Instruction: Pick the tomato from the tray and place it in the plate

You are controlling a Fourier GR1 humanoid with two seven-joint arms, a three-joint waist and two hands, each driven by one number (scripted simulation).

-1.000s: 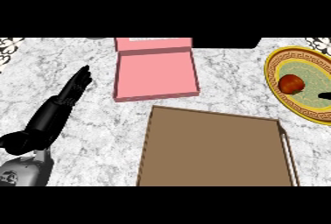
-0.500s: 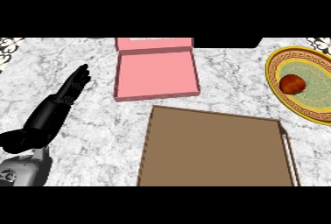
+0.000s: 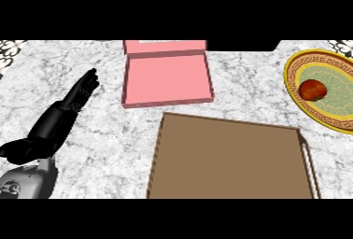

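Hand status: the left hand (image 3: 55, 123) lies at the view's left over the counter (image 3: 110, 144), fingers straight and close together, pointing up and away from you, holding nothing. Treat it as resting: it is well apart from every object and takes no part in the task. You cannot check the right hand, as it shows in no view. Moving outward, the nearest object is a pink box (image 3: 165, 77), lid open and flat, with nothing seen inside; it reads as a bystander. Below and to its right sits the brown tray (image 3: 228, 158), and no object lies on the part of it that shows. At the far right edge you find the plate (image 3: 292, 74), partly cut off by the frame, and the tomato (image 3: 312, 89) sits on it, near its left side and inside the rim, with no hand touching it. Judge the placement as done: the tomato lies where the task wants it. Count: one hand, one box, one tray, one plate, one tomato.
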